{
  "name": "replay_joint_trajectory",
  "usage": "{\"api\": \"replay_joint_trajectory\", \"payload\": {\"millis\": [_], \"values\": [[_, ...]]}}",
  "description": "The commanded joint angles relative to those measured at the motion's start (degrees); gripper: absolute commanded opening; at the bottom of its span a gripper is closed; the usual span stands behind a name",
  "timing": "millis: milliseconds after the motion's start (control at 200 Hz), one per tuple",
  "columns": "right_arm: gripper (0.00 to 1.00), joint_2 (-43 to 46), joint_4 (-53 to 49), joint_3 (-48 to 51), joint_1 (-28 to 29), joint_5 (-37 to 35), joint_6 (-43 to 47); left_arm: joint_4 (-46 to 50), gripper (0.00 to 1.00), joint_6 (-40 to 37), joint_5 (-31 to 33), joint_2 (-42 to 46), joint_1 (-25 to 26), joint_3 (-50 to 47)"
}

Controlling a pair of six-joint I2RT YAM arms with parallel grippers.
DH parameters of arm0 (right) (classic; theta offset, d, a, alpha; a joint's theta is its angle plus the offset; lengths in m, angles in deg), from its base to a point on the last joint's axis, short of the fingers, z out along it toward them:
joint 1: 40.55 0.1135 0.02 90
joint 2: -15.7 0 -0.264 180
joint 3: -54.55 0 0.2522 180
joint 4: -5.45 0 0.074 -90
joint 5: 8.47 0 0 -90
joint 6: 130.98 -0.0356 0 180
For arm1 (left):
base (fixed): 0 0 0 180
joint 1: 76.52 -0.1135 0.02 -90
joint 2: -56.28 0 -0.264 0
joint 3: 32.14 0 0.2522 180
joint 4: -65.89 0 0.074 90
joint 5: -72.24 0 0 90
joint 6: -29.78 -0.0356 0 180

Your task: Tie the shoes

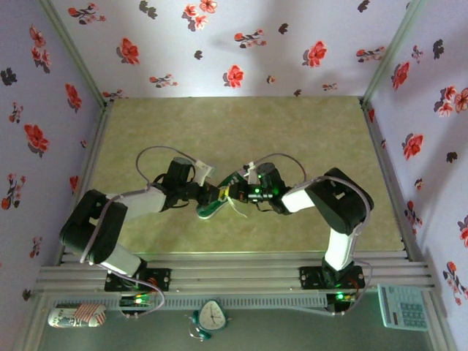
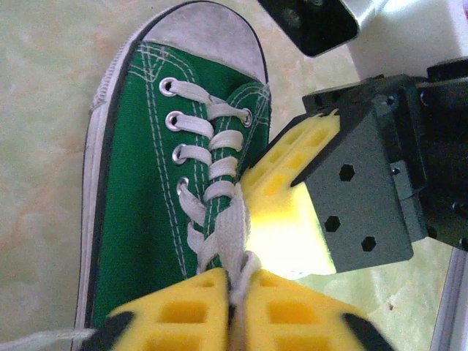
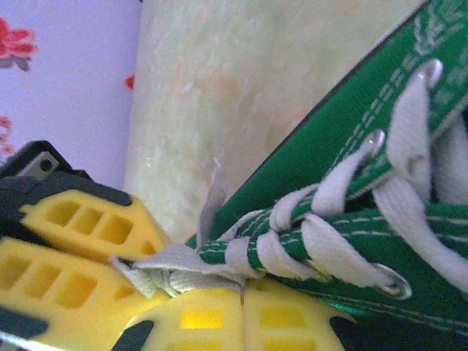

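Note:
The shoes are one green canvas sneaker [image 1: 210, 207] with white laces, lying mid-table between both arms. In the left wrist view the sneaker [image 2: 139, 212] points its white toe cap [image 2: 212, 36] up the frame. My left gripper [image 2: 238, 292] is shut on a white lace [image 2: 235, 227] rising from the top eyelets. My right gripper [image 3: 243, 292] is shut at the sneaker's [image 3: 329, 161] tongue end, with a bunched lace [image 3: 164, 259] running into the seam between its yellow pads. The two grippers sit almost touching; the right one's yellow finger [image 2: 289, 219] is beside the laces.
The sneaker rests on an olive mat [image 1: 307, 146] boxed in by floral walls [image 1: 234, 44]. Aluminium rails [image 1: 234, 274] run along the near edge. Below them lie a can [image 1: 77, 316], a small clock [image 1: 212, 316] and a keypad [image 1: 402, 307].

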Motion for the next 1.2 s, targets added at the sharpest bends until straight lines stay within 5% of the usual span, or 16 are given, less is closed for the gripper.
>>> {"api": "replay_joint_trajectory", "payload": {"millis": [0, 315, 715, 955, 1190], "values": [[0.0, 0.5, 13.8, 0.1, 0.6, 5.1, -4.6, -1.8, 0.27, 0.9, -2.1, 1.2, 1.0, -0.7], [0.0, 4.9, 5.6, 2.0, 0.3, 4.0, 0.8, -3.3, 0.67, 2.9, 1.8, 4.1, 1.0, -1.3], [0.02, 4.9, -1.0, 3.1, -0.8, -2.8, 2.1, -6.8, 0.64, 6.7, 7.8, 5.5, 1.0, -4.3], [0.23, 4.8, -1.9, 2.3, -0.8, -4.6, 2.6, -8.2, 0.72, 7.8, 9.0, 6.2, 0.9, -4.8], [0.32, 9.5, -9.3, 2.2, -0.6, -9.6, 6.5, -7.8, 0.72, 9.1, 12.2, 7.3, 0.4, -5.3]]}}
